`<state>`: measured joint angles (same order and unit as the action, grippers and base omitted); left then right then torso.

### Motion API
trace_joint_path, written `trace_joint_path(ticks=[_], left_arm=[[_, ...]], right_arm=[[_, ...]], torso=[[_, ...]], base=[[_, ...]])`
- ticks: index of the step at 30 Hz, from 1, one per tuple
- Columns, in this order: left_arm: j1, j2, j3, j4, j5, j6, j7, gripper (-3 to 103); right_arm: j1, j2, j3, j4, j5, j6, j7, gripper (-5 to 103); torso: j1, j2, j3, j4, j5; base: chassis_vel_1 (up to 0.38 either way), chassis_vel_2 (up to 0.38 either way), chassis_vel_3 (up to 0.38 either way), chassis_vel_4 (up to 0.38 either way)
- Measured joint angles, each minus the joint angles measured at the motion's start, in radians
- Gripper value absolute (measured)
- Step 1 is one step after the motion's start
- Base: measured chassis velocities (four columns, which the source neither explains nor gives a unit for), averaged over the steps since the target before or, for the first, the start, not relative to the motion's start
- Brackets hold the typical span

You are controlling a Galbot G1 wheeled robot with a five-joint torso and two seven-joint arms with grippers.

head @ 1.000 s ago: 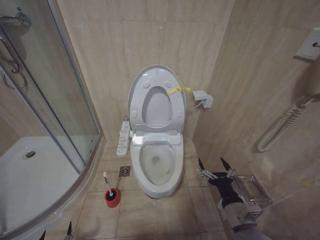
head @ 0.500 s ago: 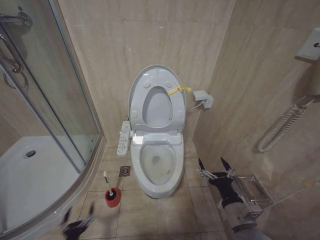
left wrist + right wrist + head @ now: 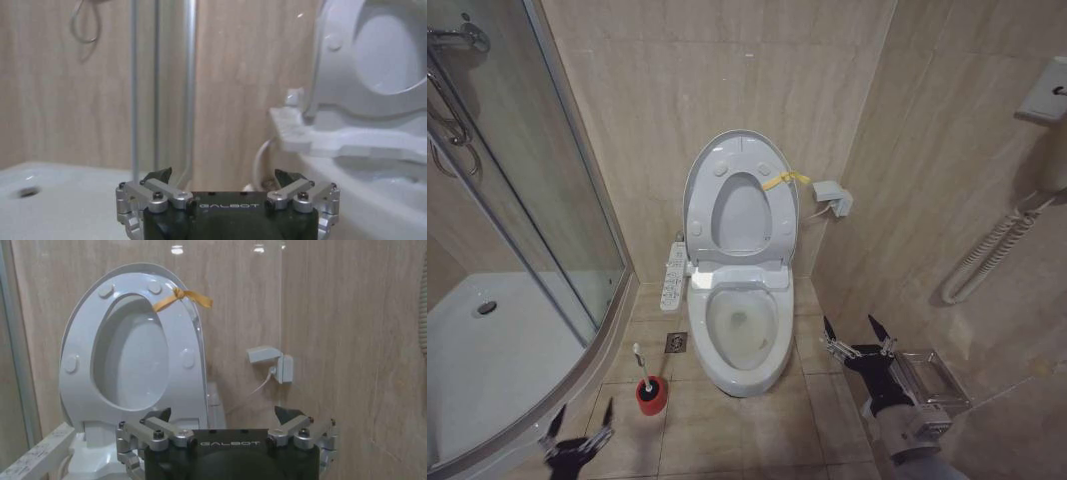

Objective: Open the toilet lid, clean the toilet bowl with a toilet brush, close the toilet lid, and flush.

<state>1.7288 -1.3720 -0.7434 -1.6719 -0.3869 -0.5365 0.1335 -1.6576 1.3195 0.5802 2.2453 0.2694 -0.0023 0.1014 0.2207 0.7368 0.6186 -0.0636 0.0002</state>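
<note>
Upright against the beige tiled wall (image 3: 727, 70), the white toilet lid (image 3: 740, 195) carries a yellow strap (image 3: 784, 180). Below, the toilet bowl (image 3: 745, 335); left, the toilet brush (image 3: 641, 367) in its red holder (image 3: 652, 396). Left gripper (image 3: 579, 428) and right gripper (image 3: 857, 335) hover, jaws spread wide.

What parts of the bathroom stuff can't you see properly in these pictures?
- Toilet brush: its bristle head sits down inside the red holder in the head view, so the bristles are hidden.
- Side control panel: its buttons are too small to read in the head view.
- Toilet bowl: in the left wrist view it is blurred and cut off by the picture's edge.
- Left gripper: its arm is cut off at the head view's bottom edge.
</note>
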Motion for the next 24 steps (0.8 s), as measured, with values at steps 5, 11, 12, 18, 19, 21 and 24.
trace_joint_path(ticks=[5,11,12,18,19,21,24], left_arm=[[-0.057,0.012,-0.007,0.111,-0.028,-0.014,-0.002,100],[-0.174,0.047,0.006,0.24,-0.037,-0.014,-0.003,100],[-0.196,0.056,0.01,0.258,-0.038,-0.009,0.0,100],[-0.295,0.09,0.044,0.318,-0.038,0.013,0.05,100],[-0.295,0.09,0.044,0.318,-0.038,0.013,0.05,100],[-0.323,0.096,0.061,0.337,-0.037,0.02,0.082,100],[-0.348,0.1,0.071,0.362,-0.032,0.021,0.097,100]], right_arm=[[0.0,0.0,0.0,0.0,0.0,0.0,0.0,100],[0.0,0.0,0.0,0.0,0.0,0.0,0.0,100],[0.0,0.0,0.0,0.0,0.0,0.0,0.0,100],[0.0,0.0,0.0,0.0,0.0,0.0,0.0,100],[0.0,0.0,0.0,0.0,0.0,0.0,0.0,100],[0.0,0.0,0.0,0.0,0.0,0.0,0.0,100],[0.0,0.0,0.0,0.0,0.0,0.0,0.0,100]], torso=[[0.0,0.0,0.0,-0.0003,-0.0003],[0.0,0.0,0.0,-0.0005,-0.0006],[0.0,0.0,0.0,-0.0007,-0.0005],[0.0,0.0,0.0,-0.0004,-0.0002],[0.0,0.0,0.0,-0.0004,-0.0002],[0.0,0.0,0.0,-0.0003,-0.0003],[0.0,0.0,0.0,-0.0003,-0.0003]], base=[[0.0,0.0,0.0,0.0],[0.0,0.0,0.0,0.0],[0.0,0.0,0.0,0.0],[0.0,0.0,0.0,0.0],[0.0,0.0,0.0,0.0],[0.0,0.0,0.0,0.0],[0.0,0.0,0.0,0.0]])
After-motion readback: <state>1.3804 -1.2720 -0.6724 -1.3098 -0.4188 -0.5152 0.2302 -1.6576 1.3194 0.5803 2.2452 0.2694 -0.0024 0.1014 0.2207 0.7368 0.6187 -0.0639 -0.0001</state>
